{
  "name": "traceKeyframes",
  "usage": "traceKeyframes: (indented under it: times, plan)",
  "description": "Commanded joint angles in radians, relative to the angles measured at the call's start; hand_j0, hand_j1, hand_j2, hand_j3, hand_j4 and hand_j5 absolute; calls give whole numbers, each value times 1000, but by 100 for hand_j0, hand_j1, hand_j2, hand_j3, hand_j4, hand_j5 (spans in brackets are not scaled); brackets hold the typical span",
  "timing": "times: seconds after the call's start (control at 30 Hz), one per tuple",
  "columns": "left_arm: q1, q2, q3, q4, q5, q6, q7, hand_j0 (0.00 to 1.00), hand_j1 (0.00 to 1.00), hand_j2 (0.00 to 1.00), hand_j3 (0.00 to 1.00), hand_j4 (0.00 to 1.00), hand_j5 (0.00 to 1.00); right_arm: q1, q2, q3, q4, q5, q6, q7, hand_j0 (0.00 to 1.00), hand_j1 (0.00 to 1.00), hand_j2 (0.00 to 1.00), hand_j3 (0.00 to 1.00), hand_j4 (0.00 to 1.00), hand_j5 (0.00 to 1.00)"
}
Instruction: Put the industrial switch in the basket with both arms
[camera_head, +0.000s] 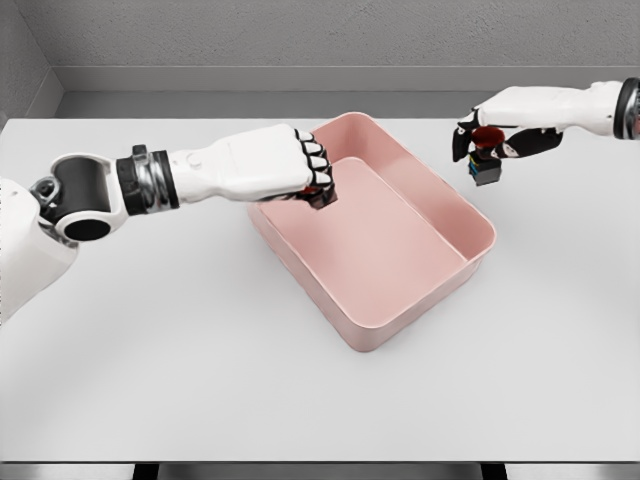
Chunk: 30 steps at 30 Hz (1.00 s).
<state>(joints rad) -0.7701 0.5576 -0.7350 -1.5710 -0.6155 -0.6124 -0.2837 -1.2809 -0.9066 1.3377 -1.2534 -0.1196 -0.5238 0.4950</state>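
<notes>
White tabletop (180, 380) carries the whole scene, with a grey wall behind it.

Left arm: enters from the lower left and reaches across to the pink basket (440, 215). The left robot hand (312, 172) sits over the basket's near-left rim, its fingers closed around a small dark industrial switch with a red cap. The dark fingertips (322, 195) are just inside the wall. The grip appears closed on the switch; contact looks firm, though the underside of the fingers is hidden.

Basket: rectangular, shallow, set at an angle on the tabletop, directly right of and below the left robot hand. It lies between the two hands.

Right arm: enters from the upper right edge. The right robot hand (490, 135) hangs above the tabletop, to the right of the basket's far-right corner and clear of it. Its fingers are closed around a second industrial switch (486, 160).

Second industrial switch: small, with a red cap directly under the palm and a dark blue-grey body hanging below the fingers. It is lifted off the tabletop, outside the basket, beside its right rim, well apart from the left robot hand.
</notes>
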Motion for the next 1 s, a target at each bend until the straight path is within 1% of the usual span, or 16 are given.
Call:
traceKeyframes:
  times: [0.0, 0.03, 0.17, 0.23, 0.3, 0.33, 0.37, 0.43, 0.47, 0.53, 0.73, 0.77, 0.83, 0.87, 0.93, 0.97]
  plan:
    - [0, -36, -11, 37, 2, 1, -25, 43, 43, 43, 43, 43, 43, 0, 3, -2, -4, -6, 2, 0, 50, 50, 50, 50, 50, 50]
    - [-2, -53, -35, 55, -10, 1, -29, 43, 43, 43, 43, 43, 43, 0, 3, -2, -6, -11, 2, 0, 50, 50, 50, 50, 50, 50]
    - [-2, -85, -44, 94, -20, 1, -31, 43, 43, 43, 43, 43, 43, 0, 11, -2, -14, -15, 4, 0, 50, 50, 50, 50, 50, 50]
    - [-2, -93, -46, 98, -38, 1, -31, 43, 43, 43, 43, 43, 43, 0, 14, -2, -14, -18, 4, 0, 50, 50, 50, 50, 50, 50]
    - [-2, -100, -47, 109, -38, 1, -31, 43, 43, 43, 43, 43, 43, 0, 14, -2, -14, -18, 4, 0, 50, 50, 50, 50, 50, 50]
    - [-2, -100, -46, 109, -38, 1, -31, 46, 46, 46, 46, 46, 46, 0, 15, -2, -14, -19, 4, 0, 50, 50, 50, 50, 50, 50]
    - [-2, -100, -46, 106, -38, 1, -31, 50, 50, 50, 50, 50, 50, 0, 15, -2, -14, -20, 2, 0, 50, 50, 50, 50, 50, 50]
    - [-3, -105, -46, 104, -36, 1, -29, 62, 62, 62, 62, 62, 62, 0, 15, -2, -15, -20, 4, 0, 50, 50, 50, 50, 50, 50]
    - [-3, -107, -46, 104, -36, 1, -29, 65, 65, 65, 65, 65, 65, 0, 15, -2, -15, -20, 2, 0, 50, 50, 50, 50, 50, 50]
    - [-11, -108, -46, 104, -36, 1, -29, 65, 65, 65, 65, 65, 65, 0, 15, -2, -15, -20, 4, 0, 50, 50, 50, 50, 50, 50]
    - [-9, -108, -49, 106, -36, 1, -29, 64, 64, 64, 64, 64, 64, -2, 22, 0, -15, -22, 4, 0, 50, 50, 50, 50, 50, 50]
    - [-9, -108, -49, 106, -36, 1, -28, 71, 71, 71, 71, 71, 71, -2, 22, -2, -15, -22, 2, 0, 50, 50, 50, 50, 50, 50]
    - [-9, -108, -49, 104, -36, 1, -28, 75, 75, 75, 75, 75, 75, -2, 22, -2, -15, -22, 2, 0, 50, 50, 50, 50, 50, 50]
    - [-9, -108, -49, 106, -36, 1, -26, 80, 80, 80, 80, 80, 80, -2, 22, 0, -15, -22, 2, 0, 50, 50, 50, 50, 50, 50]
    - [-9, -108, -49, 104, -36, 1, -26, 84, 84, 84, 84, 84, 84, -3, 22, -2, -15, -22, 2, 0, 50, 50, 50, 50, 50, 50]
    - [-9, -108, -49, 104, -35, 1, -26, 85, 85, 85, 85, 85, 85, -3, 22, -2, -15, -22, 4, 0, 50, 50, 50, 50, 50, 50]
